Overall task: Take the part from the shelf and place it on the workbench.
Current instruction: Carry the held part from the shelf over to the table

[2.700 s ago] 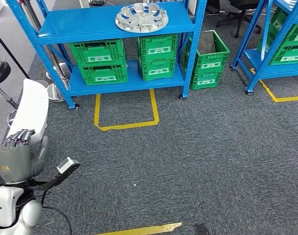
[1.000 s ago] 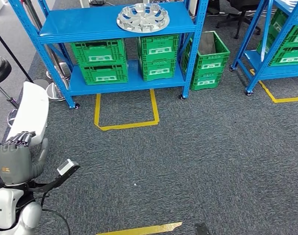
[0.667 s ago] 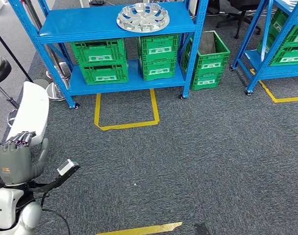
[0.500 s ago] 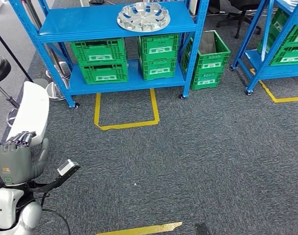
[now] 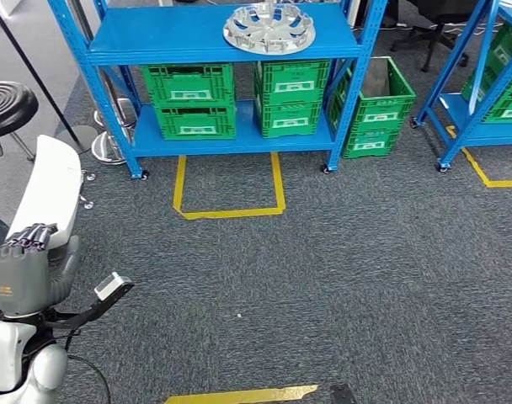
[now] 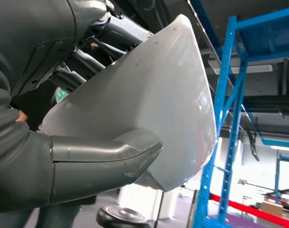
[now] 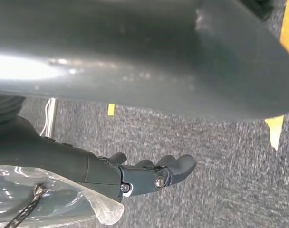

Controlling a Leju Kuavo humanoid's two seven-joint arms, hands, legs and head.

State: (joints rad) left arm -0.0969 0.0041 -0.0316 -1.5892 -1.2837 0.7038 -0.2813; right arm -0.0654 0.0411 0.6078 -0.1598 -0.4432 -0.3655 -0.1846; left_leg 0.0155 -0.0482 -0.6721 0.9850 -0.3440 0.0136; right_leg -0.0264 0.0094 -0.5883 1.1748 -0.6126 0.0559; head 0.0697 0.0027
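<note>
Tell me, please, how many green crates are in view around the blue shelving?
At least 8: two stacked at the lower shelf's left, two stacked at its middle, two stacked on the floor beside the rack, the top one open, and two in the cropped right-hand rack; more may be hidden.

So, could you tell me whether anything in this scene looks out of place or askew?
One thing: two stacked green crates stand on the carpet beside the blue shelf, while the other crates sit squarely stacked on the lower shelf. Otherwise nothing stands out.
</note>
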